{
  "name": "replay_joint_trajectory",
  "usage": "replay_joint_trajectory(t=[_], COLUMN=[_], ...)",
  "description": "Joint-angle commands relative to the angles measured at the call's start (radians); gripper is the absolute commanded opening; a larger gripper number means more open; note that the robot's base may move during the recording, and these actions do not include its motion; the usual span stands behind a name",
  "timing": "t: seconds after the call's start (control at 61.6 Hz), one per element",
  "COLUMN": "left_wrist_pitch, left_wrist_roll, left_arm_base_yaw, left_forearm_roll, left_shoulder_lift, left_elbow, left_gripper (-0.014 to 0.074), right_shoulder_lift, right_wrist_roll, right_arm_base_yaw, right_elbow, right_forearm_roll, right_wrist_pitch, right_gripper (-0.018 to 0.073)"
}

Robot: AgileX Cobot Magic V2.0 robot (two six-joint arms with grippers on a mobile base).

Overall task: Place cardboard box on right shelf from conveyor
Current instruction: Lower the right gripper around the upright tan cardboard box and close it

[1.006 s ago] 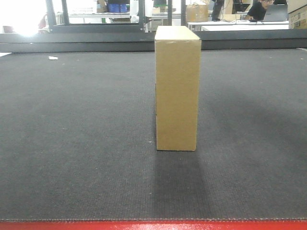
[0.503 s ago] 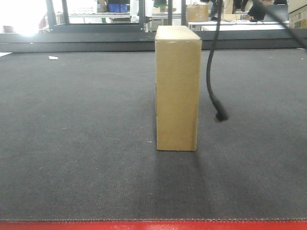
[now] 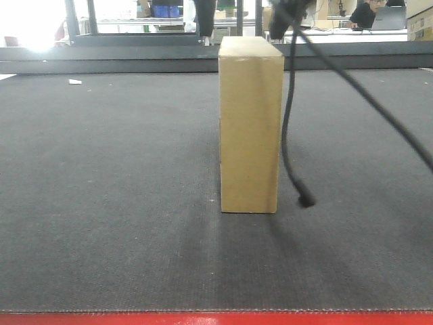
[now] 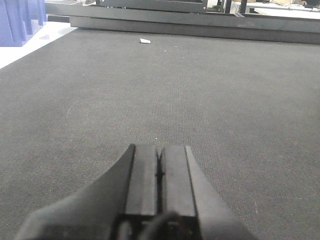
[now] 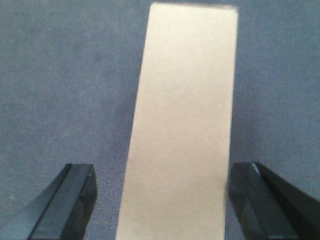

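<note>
The cardboard box [image 3: 249, 125] stands upright on the dark grey belt of the conveyor [image 3: 108, 203], whose red frame [image 3: 216, 318] runs along the near edge. In the right wrist view the box's tan face [image 5: 182, 125] fills the middle. My right gripper [image 5: 162, 172] is open, one finger on each side of the box and apart from it. In the front view its dark fingers [image 3: 205, 24] reach down at the top edge beside the box's top. My left gripper [image 4: 159, 150] is shut with nothing in it, over bare belt. The right shelf is out of view.
A black cable [image 3: 291, 135] hangs down just right of the box, its end near the belt. A small white scrap [image 4: 145, 41] lies on the far belt. Blue bins [image 4: 20, 20] stand off the belt's left side. A dark rail [image 3: 108, 57] bounds the far edge.
The right arm's fingers have come into the top of the front view beside the box. The hanging cable has dropped lower and closer to the box. The box has not moved.
</note>
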Motion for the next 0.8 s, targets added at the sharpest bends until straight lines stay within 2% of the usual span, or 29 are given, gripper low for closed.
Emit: replay_joint_trajectory(t=[0.0,0.292,0.341,0.519,0.617,0.779], left_wrist_pitch=[-0.087,-0.087,-0.087,-0.087,-0.087,-0.087], left_wrist_roll=[0.0,0.0,0.0,0.0,0.0,0.0], left_arm_base_yaw=[0.002,0.002,0.002,0.002,0.002,0.002], left_forearm_roll=[-0.006,-0.006,-0.006,-0.006,-0.006,-0.006], left_shoulder_lift=[-0.015,-0.015,-0.015,-0.015,-0.015,-0.015], left_elbow=[0.008,0.008,0.008,0.008,0.008,0.008], left_gripper=[-0.0116,-0.0116,-0.0116,-0.0116,-0.0116,-0.0116], right_shoulder_lift=[-0.041,0.015,0.022,0.02,0.014,-0.024], right_wrist_roll=[0.001,0.001,0.001,0.0,-0.013,-0.128], right_arm_base_yaw=[-0.001,-0.001,-0.001,-0.007,-0.013,-0.039], right_elbow=[-0.036,-0.036,-0.036,-0.036,-0.037,-0.037], right_forearm_roll=[-0.037,-0.029,-0.026,-0.016,-0.018,0.011], right_wrist_pitch=[-0.03,-0.013,-0.01,-0.001,-0.001,-0.006], right_gripper=[0.0634,0.0621,0.0589,0.0373,0.0361,0.0361])
